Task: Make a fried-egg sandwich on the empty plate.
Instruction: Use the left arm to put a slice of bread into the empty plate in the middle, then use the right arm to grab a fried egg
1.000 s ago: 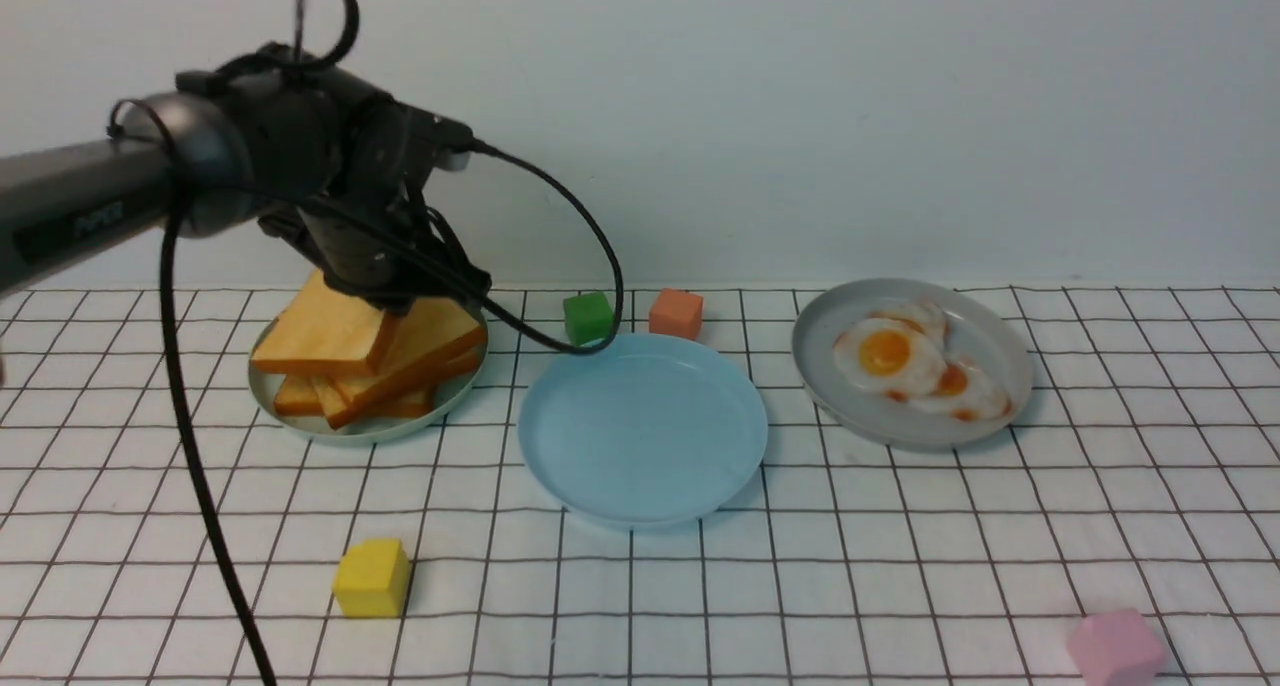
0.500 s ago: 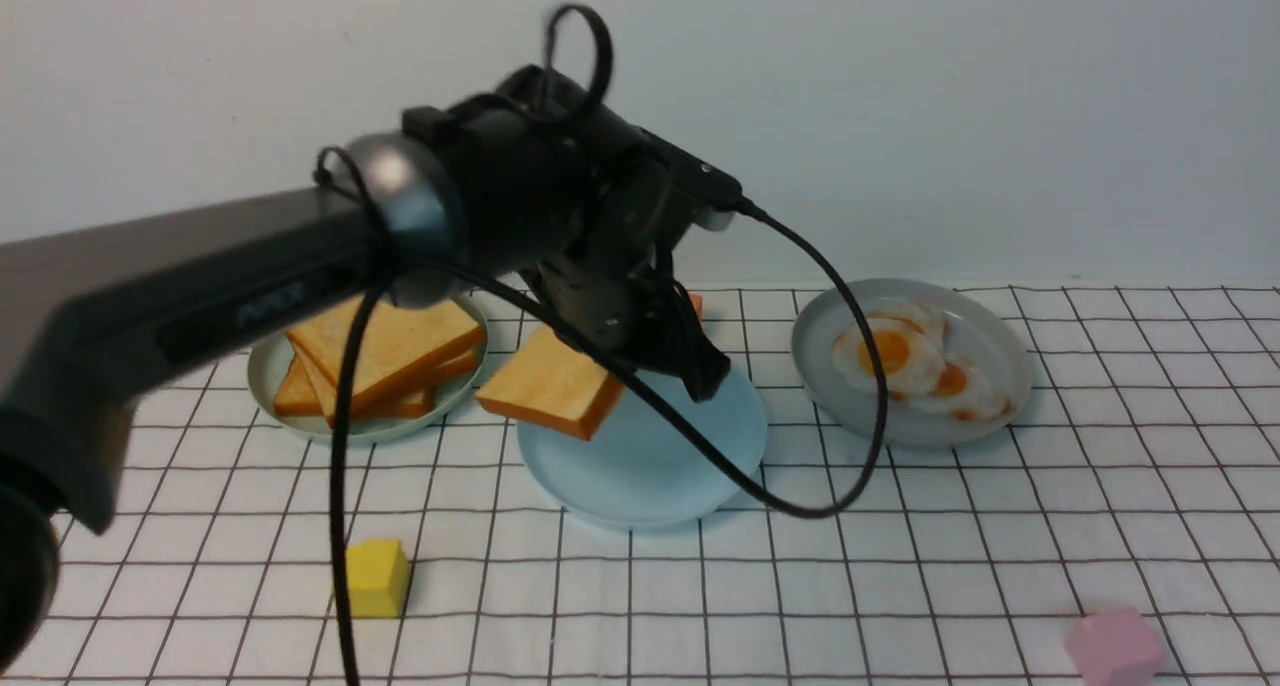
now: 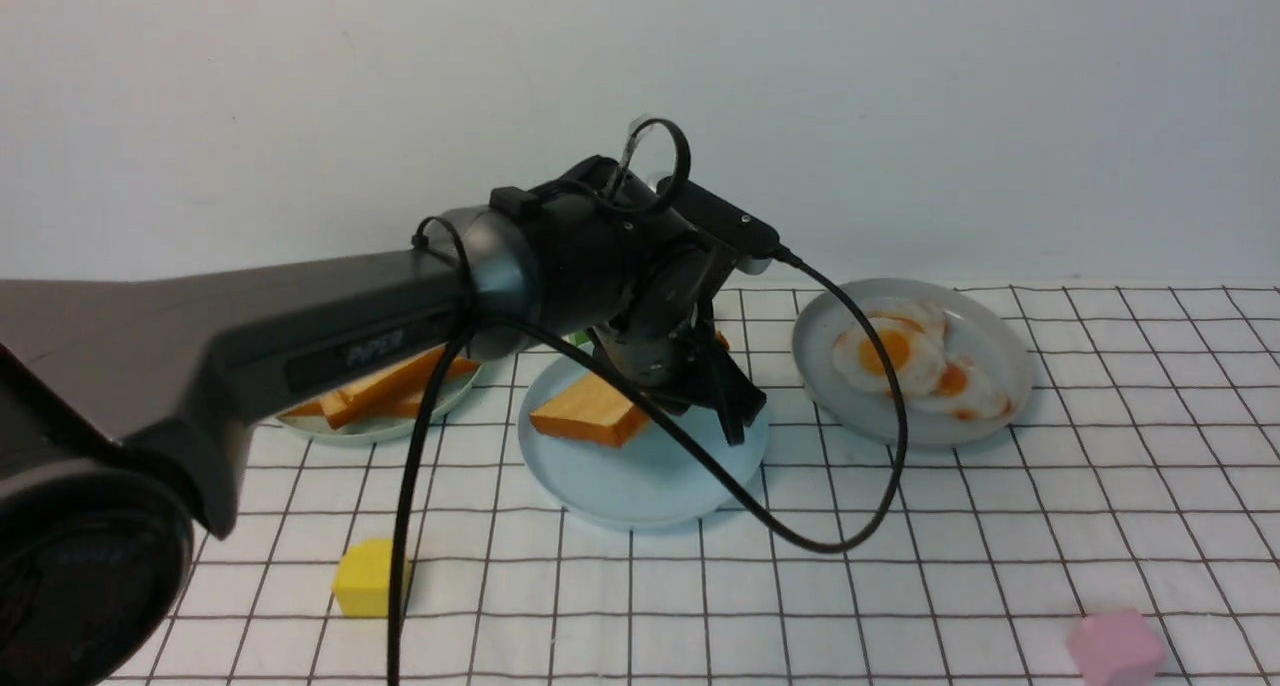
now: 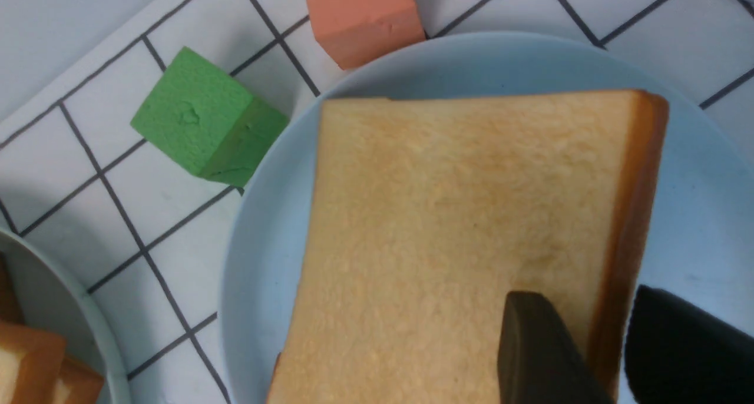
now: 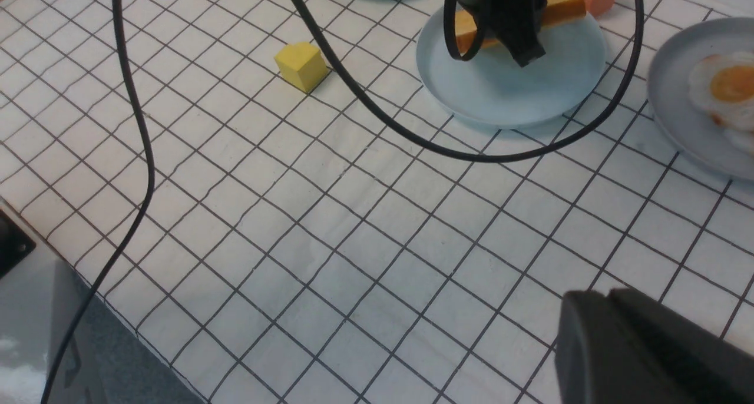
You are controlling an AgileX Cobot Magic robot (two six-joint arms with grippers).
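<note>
Fried-egg sandwich assembly is standing at its first layer. Only the bottom toast slice (image 3: 590,421) is in place so far, lying on the light-blue plate (image 3: 640,491) at the centre of the tabletop (image 3: 1000,566). Taking that plate as the dial and 12 o'clock as the wall side, the slice is occupying the 10-to-12 o'clock part. It is sitting tilted, its 9 o'clock edge down on the plate and its 3 o'clock edge raised toward my left pincer (image 4: 589,301).

I am straddling that crust edge with the left pincer: one jaw is lying over the top face, the other is standing just outside the crust. Whether the jaws are clamping the slice or are slack, I cannot tell. My right pincer (image 5: 609,310) is hanging over the tabletop at about 5 o'clock, well apart from the plate, jaws together and carrying nothing.

Step in hand, as I am judging it: setting down the first slice. The next move is calling for the jaws to be clear of the crust, then a straight lift so the slice is not dragged off centre. After that, one fried egg (image 3: 885,351) from the grey plate (image 3: 830,386) at 2 o'clock is needing to go on top. A second slice from the toast stack (image 3: 370,401) at 10 o'clock is then closing the sandwich. My left arm's cable (image 3: 800,536) is looping across the 4 o'clock rim; I am rating it as a snag risk.
</note>
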